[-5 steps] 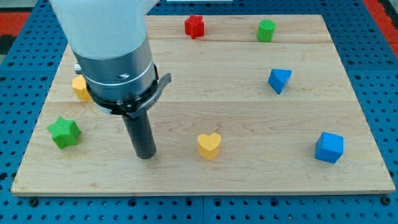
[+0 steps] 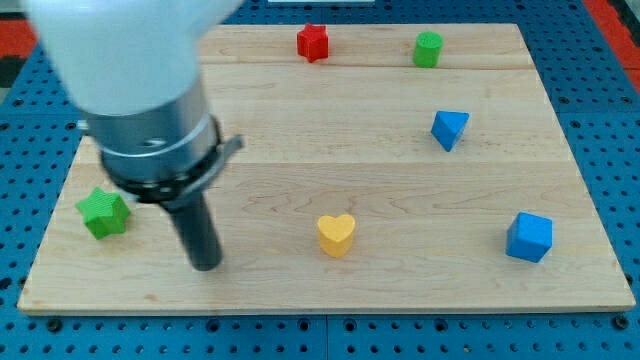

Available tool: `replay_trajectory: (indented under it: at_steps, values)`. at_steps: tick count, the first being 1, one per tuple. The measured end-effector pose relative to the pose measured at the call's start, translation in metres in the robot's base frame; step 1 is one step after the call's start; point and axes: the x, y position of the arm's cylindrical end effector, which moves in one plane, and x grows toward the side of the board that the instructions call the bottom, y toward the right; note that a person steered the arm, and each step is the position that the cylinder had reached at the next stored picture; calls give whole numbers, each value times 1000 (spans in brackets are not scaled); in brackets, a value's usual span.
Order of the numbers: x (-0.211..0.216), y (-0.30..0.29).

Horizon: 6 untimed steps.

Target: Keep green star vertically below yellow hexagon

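The green star [image 2: 103,213] lies near the board's left edge, toward the view's bottom. The yellow hexagon is hidden behind the arm's body in this view. My tip [image 2: 206,264] rests on the board to the right of the green star and slightly lower, about a hundred pixels away, not touching it. The arm's grey and white body [image 2: 140,90] fills the view's upper left.
A yellow heart [image 2: 336,235] lies right of my tip. A red star [image 2: 313,42] and a green cylinder-like block [image 2: 428,48] sit near the top edge. A blue triangle-like block [image 2: 449,128] and a blue cube [image 2: 529,237] are on the right.
The arm and my tip moved toward the view's left and slightly down, closer to the green star. The arm's body now covers the yellow hexagon. No block has moved.
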Motion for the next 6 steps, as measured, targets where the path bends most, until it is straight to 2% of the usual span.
replay_trajectory:
  at_steps: [1,2,3,4,6]
  values:
    - [9,-55]
    - [-28,-77]
    - [-41,-82]
    - [-25,-80]
    - [-14,-140]
